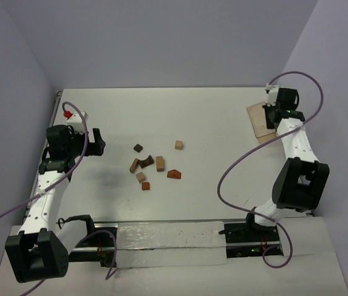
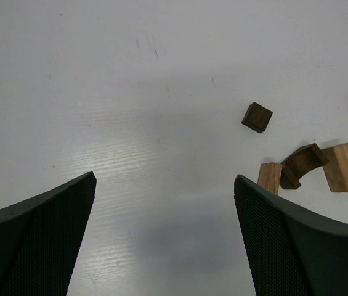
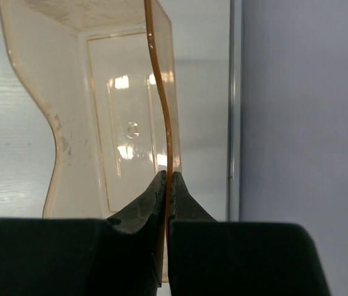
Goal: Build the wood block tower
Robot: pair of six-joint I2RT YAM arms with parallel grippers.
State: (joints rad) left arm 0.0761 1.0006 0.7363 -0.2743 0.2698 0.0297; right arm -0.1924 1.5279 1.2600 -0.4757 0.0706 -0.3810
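No wood block tower stands yet (its blocks (image 1: 154,164) lie scattered on the bench (image 1: 223,166)), so the wide-open, empty left hand (image 2: 164,179) should centre squarely over one, while the right hand (image 3: 166,179) pinches the clear box (image 3: 109,117) wall.

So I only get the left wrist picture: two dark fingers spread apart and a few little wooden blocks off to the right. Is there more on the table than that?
Observer: Yes. The overhead view shows eight blocks scattered mid-table, including a small reddish block that you can't see.
Visitor: Are any stacked yet?
Observer: No, none sits on another; all lie loose on the table.
Visitor: And the other arm?
Observer: The right fingers are pinched shut on the wall of a clear amber tray at the table's far right.
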